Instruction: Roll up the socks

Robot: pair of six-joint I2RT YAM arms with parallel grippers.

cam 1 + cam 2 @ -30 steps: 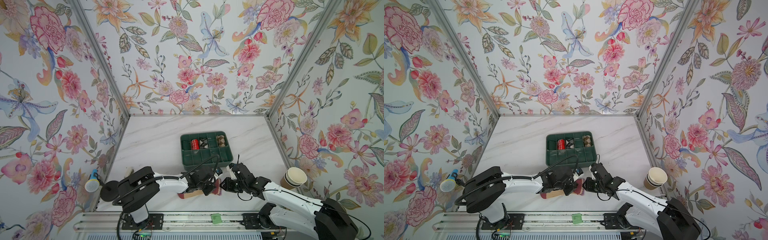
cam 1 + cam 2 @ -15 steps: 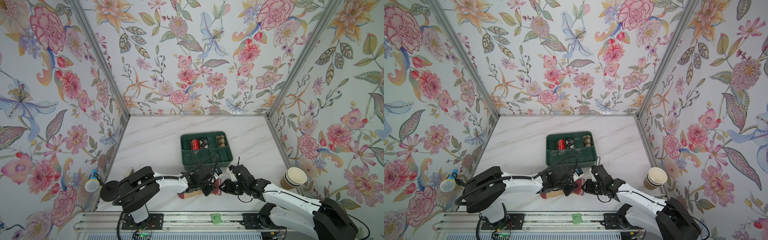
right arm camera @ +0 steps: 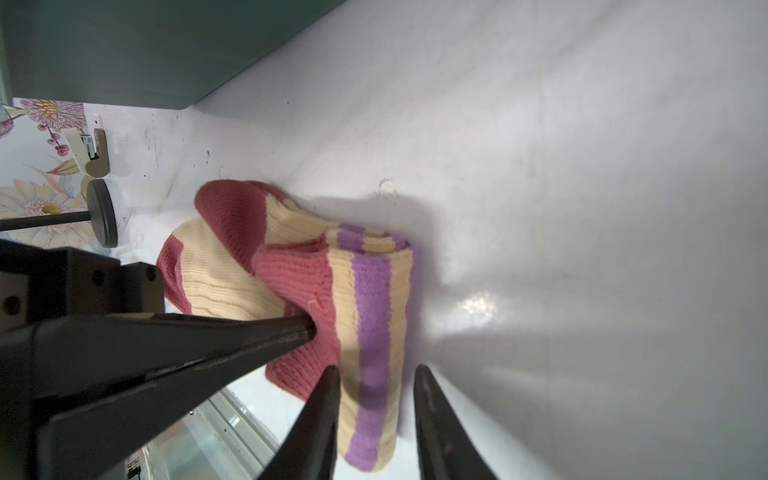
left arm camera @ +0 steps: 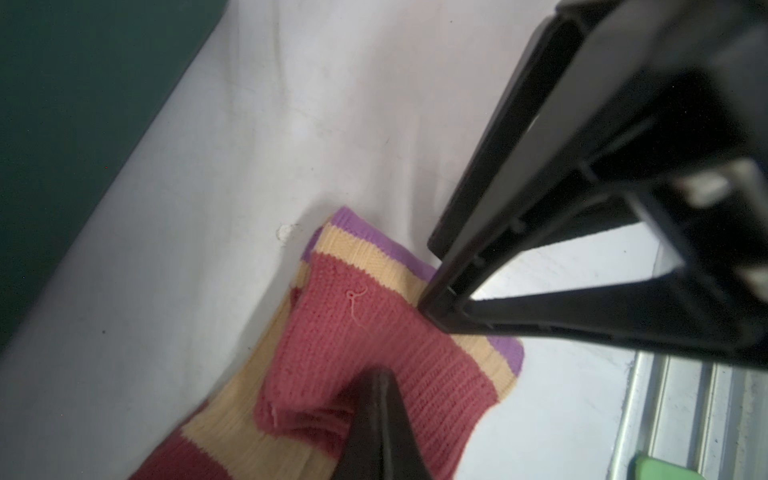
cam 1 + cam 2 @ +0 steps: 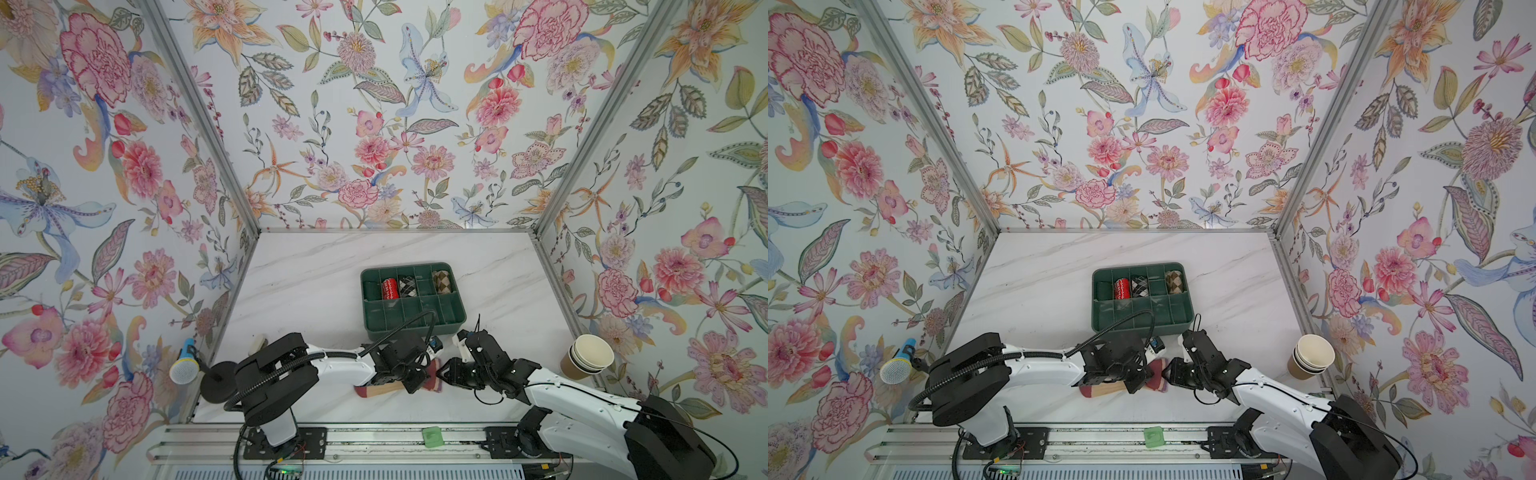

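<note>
- Near the front edge of the table (image 5: pixel 311 291), just in front of the green tray (image 5: pixel 415 326), a striped sock (image 5: pixel 378 390) is laid flat. Both grippers are gathered over its end on the right of both top views.
- The left gripper (image 4: pixel 380 374) is closed to a single point, and a fold of the red knit is pinched at its tip.
- The right gripper (image 3: pixel 374 370) is held partly open around the doubled-over purple-and-cream end of the sock. One of its fingers (image 3: pixel 328 415) is pressed against the cloth, while its partner is kept just clear of it, over bare table.
- In the right wrist view both grippers are seen at once, with the left tip sunk into the pink knit beside the purple stripe.
- Only in the left wrist view is a loose thread (image 4: pixel 355 301) shown on the red part.
- Only in the top views is the tray seen from above. Three rolled socks (image 5: pixel 408 286) are stood in its back row: one red, one black-and-white check, one brown check.
- Also shown there are stacked paper cups (image 5: pixel 590 357) at the right edge and a microphone (image 5: pixel 183 368) at the left.
- White marks are carried on the red roll, but they are too small to be read.
</note>
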